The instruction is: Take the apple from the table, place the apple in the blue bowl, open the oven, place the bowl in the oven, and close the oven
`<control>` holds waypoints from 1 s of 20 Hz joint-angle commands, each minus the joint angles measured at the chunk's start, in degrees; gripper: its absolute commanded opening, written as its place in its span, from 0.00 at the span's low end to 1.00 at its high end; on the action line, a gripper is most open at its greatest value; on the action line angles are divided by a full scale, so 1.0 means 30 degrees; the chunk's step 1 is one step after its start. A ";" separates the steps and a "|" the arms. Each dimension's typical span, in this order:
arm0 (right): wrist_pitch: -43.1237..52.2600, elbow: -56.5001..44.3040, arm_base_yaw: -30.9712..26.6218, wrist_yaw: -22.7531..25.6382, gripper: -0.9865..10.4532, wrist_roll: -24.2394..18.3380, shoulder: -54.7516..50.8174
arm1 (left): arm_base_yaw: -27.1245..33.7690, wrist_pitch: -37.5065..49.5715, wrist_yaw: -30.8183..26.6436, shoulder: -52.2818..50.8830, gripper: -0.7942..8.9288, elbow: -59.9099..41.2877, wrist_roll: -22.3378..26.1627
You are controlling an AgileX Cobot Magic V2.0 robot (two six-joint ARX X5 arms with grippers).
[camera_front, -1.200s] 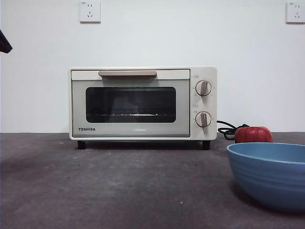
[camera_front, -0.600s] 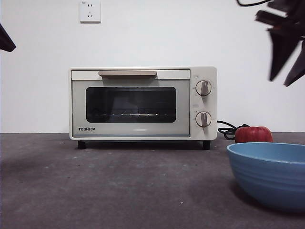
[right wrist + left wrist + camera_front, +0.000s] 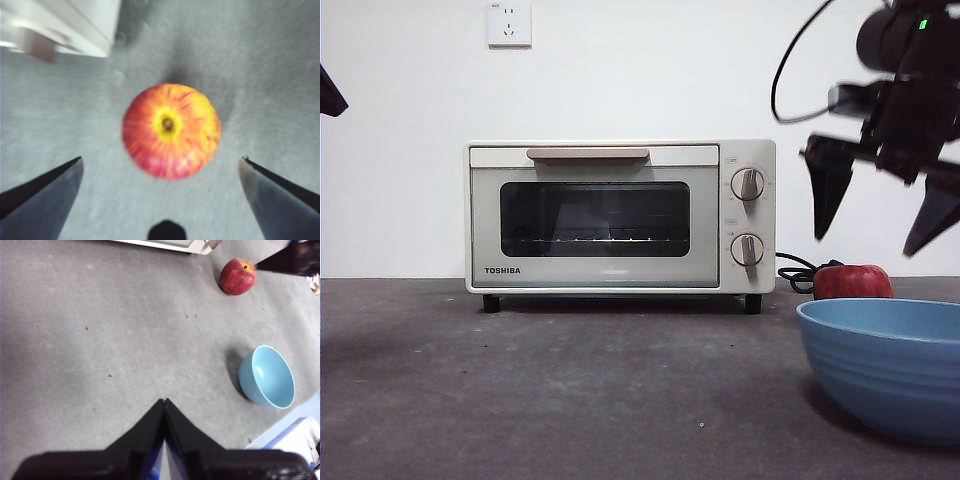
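Nothing done yet: apple point(image 3: 171, 130) on table point(image 3: 570, 390) beside oven point(image 3: 620, 215), bowl point(image 3: 885, 365) empty. Your right gripper point(image 3: 883, 215) wide above apple, seemingly untouching; left gripper point(image 3: 164, 407) pinched closed, waiting. All steps remain.

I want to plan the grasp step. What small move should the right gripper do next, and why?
Probably lower the right gripper straight down around the round red apple. Its jaws are open and hang above the apple, which sits between them in the right wrist view, on the dark grey table. The wide blue bowl is empty and the cream-white oven is shut.
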 commanded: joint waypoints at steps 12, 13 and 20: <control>0.1887 0.0044 0.0780 0.0896 0.07 0.0058 0.2900 | -0.0044 0.0000 0.0029 0.0794 0.08 0.0073 0.0240; 0.2047 0.0036 0.0896 0.0933 0.08 0.0080 0.2900 | -0.0044 0.0007 0.0029 0.0889 0.08 0.0073 0.0240; 0.0692 0.0044 0.1275 0.1282 0.08 0.0393 0.1668 | -0.0044 -0.0146 0.0029 0.1049 0.08 0.0073 0.0248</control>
